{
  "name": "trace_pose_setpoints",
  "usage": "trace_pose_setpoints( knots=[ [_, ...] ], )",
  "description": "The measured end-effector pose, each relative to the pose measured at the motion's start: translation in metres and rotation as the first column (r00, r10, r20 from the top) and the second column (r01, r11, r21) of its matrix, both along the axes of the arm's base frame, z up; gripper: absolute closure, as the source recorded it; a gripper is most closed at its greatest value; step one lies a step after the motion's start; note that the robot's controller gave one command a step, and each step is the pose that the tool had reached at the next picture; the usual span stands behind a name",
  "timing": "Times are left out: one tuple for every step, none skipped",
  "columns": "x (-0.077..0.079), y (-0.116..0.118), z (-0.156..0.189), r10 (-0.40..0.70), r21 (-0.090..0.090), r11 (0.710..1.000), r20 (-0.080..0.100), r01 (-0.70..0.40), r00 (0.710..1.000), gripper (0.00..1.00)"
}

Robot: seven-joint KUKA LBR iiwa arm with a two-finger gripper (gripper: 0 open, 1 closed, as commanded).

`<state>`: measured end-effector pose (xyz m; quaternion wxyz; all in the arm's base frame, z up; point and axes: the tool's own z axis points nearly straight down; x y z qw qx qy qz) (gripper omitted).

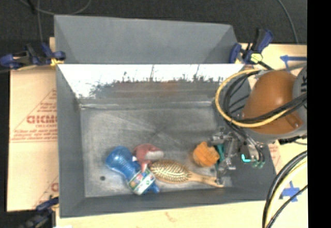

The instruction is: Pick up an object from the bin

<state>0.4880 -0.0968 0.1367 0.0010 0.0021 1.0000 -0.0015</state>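
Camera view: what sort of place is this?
Probably a robot bin-picking lab cell: a grey metal bin, the arm's claw inside at its right, and loose household odds like a hairbrush and blue bottle.

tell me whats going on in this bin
A robot arm reaching in from the right has its gripper low at the right end of the grey bin. It is close beside a small orange lump and over the handle end of a hairbrush. A blue bottle and a pink thing lie further left. All of them rest on the bin floor.
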Motion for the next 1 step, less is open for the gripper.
trace_pose_setpoints(
  knots=[
    [0.0006, 0.0002, 0.0016, 0.003, -0.001, 1.0, 0.002, -0.003, 1.0, 0.0]
  ],
)
